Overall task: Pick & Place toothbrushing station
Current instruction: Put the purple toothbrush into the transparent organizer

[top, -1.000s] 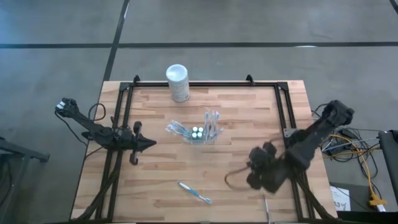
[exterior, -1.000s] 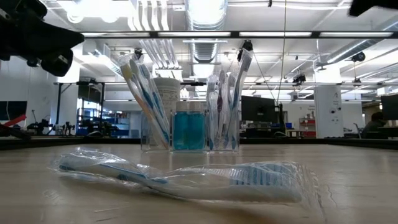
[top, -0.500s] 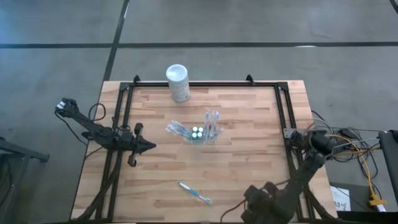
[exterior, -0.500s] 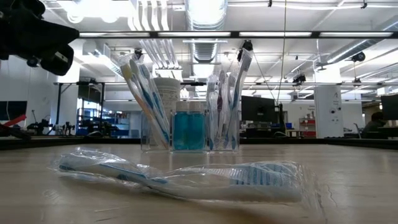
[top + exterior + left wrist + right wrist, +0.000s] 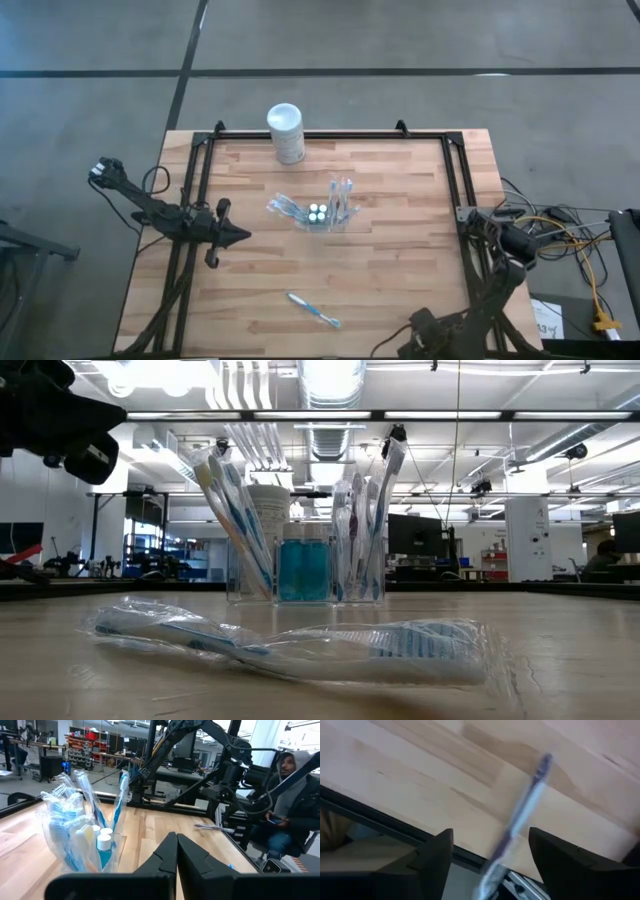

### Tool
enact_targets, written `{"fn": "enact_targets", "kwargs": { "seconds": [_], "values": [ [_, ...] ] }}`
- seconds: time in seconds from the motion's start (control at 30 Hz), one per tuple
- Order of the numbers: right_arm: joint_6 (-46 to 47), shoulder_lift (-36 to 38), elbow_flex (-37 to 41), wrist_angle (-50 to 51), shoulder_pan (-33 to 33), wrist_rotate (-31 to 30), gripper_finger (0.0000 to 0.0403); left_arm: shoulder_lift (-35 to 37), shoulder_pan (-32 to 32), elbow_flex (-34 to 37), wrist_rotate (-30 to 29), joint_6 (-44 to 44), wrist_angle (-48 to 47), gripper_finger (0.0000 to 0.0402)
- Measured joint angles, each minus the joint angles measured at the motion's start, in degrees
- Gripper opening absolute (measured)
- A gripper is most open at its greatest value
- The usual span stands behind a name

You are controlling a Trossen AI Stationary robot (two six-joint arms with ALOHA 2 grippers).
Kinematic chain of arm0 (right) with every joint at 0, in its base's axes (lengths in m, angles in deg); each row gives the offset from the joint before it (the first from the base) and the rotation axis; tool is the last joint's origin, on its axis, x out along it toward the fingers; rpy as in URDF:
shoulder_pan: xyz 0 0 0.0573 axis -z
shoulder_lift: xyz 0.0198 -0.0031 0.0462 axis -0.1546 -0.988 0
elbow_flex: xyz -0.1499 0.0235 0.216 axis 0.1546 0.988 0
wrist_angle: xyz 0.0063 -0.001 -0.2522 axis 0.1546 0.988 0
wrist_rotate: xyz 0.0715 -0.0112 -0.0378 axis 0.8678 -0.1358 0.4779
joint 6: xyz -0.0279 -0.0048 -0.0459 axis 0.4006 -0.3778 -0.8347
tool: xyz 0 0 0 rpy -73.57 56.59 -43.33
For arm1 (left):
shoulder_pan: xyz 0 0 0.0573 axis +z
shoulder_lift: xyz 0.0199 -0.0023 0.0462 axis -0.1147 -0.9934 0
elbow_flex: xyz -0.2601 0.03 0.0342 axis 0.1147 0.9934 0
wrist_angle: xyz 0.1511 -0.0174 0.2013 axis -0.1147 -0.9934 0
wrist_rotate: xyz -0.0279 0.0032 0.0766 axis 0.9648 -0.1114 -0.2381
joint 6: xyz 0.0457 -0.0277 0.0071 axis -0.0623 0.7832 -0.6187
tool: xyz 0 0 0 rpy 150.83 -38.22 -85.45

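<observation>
The toothbrushing station [image 5: 326, 212], a see-through holder stuffed with wrapped toothbrushes and small blue bottles, stands on its base mid-table; the low view shows this station [image 5: 305, 565] upright. My left gripper [image 5: 240, 236] is shut and level, left of the holder and apart from it, and the left wrist view looks past its shut fingers [image 5: 176, 852] at the holder [image 5: 82, 842]. My right gripper [image 5: 428, 335] hangs open at the table's near edge, pointing down. Its fingers [image 5: 437, 852] stand on either side of a slim grey-blue stick [image 5: 527, 807], blurred, lying on the wood.
A white canister [image 5: 286, 132] stands at the far edge. A wrapped toothbrush [image 5: 313, 310] lies near the front, and it lies close before the low camera [image 5: 300, 650]. Black frame rails [image 5: 196, 200] run along both table sides. A seated person [image 5: 295, 795] is beyond the table's right side.
My right arm has swung from the table's right side toward the near edge and gone down, ending over the slim stick there. The station and the wrapped toothbrush have stayed where they were.
</observation>
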Motion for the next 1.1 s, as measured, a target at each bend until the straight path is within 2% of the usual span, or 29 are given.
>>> {"fn": "enact_targets", "kwargs": {
  "seconds": [0.2,0.5,0.67,0.8,1.03,1.1],
  "values": [
    [2.29,0.00,3.17,-0.72,-0.67,0.48,0.0257,0.00,0.00,0.00,0.19,0.19,0.03,0.0012],
    [0.89,-1.13,7.80,-6.17,-0.71,1.52,0.0229,0.00,0.00,0.00,0.21,2.28,0.23,0.0010],
    [-3.93,-2.48,9.37,-9.02,-0.60,3.81,0.0205,-0.02,0.00,0.00,0.22,2.51,0.20,0.0012],
    [-10.95,-2.83,9.67,-9.91,0.20,3.70,0.0163,-0.02,0.00,0.02,0.21,2.51,0.18,0.0010],
    [-27.82,-2.84,9.67,-11.01,4.38,2.90,0.0037,-0.02,0.00,0.01,0.20,2.49,0.18,0.0011],
    [-32.08,-2.84,9.71,-10.99,6.35,2.34,0.0023,-0.02,0.00,0.02,0.21,2.49,0.18,0.0011]
  ]
}}
